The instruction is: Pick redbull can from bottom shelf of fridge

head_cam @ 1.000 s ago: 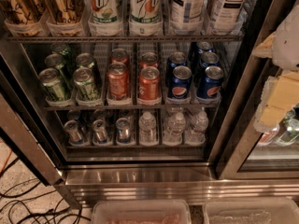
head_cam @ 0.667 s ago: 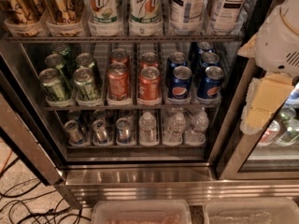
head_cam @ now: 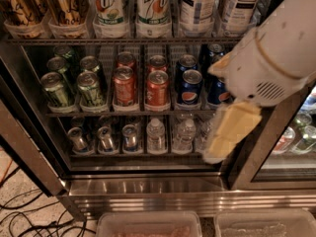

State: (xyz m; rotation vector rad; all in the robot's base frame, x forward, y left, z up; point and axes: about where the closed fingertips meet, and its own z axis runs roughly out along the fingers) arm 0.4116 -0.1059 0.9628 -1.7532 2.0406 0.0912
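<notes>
The fridge stands open in front of me, steel-framed with a dark interior. On its bottom shelf, three slim silver-and-blue redbull cans stand in the left lanes. My gripper hangs from a white arm that enters from the upper right. Its cream-coloured fingers point down and left in front of the shelf's right end. It is well to the right of the redbull cans and does not touch them. It holds nothing that I can see.
Small clear water bottles fill the bottom shelf's right-hand lanes. The rack above holds green, red and blue soda cans. A steel post stands to the right. Cables lie on the floor at left, and plastic bins are below.
The arm has swung in from the right edge, leftward and downward. It now covers the right-hand blue cans and the right end of the bottom shelf. The drinks have not moved.
</notes>
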